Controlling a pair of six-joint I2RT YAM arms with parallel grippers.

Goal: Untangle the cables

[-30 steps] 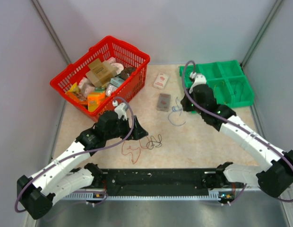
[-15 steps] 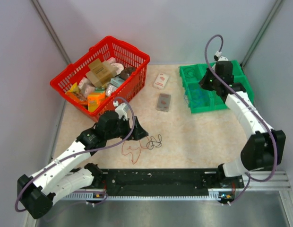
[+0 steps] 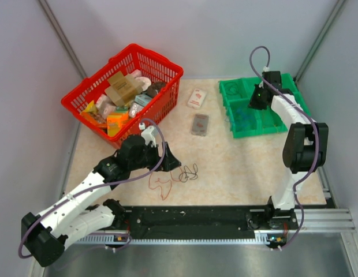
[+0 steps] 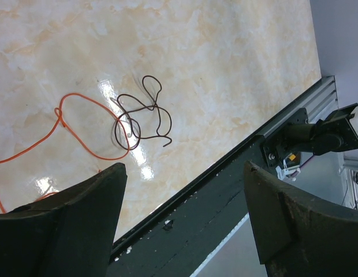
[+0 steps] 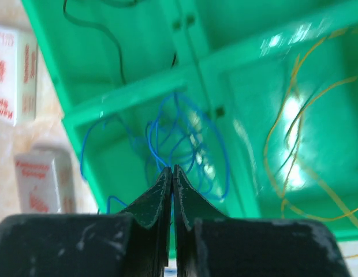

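Note:
On the table an orange cable (image 3: 159, 184) and a black cable (image 3: 190, 171) lie hooked together. The left wrist view shows the orange cable (image 4: 86, 99) looping through the black cable (image 4: 150, 107). My left gripper (image 3: 170, 161) hovers just left of them, open (image 4: 183, 167), with nothing between its fingers. My right gripper (image 3: 254, 105) is over the green tray (image 3: 265, 130), shut (image 5: 172, 168) on a blue cable (image 5: 152, 148). That cable's loops hang into the tray's near left compartment (image 3: 243, 118). A yellow cable (image 5: 277, 133) and a black cable (image 5: 109, 37) lie in other compartments.
A red basket (image 3: 161, 60) full of packets stands at the back left. Two small boxes (image 3: 196, 98) (image 3: 200, 124) lie between the basket and the tray. The black rail (image 3: 190, 216) runs along the near edge, close to the tangle.
My right arm has swung from the left edge of the green tray further over it, carrying the blue cable into a compartment. The left arm and the orange and black cables have not moved.

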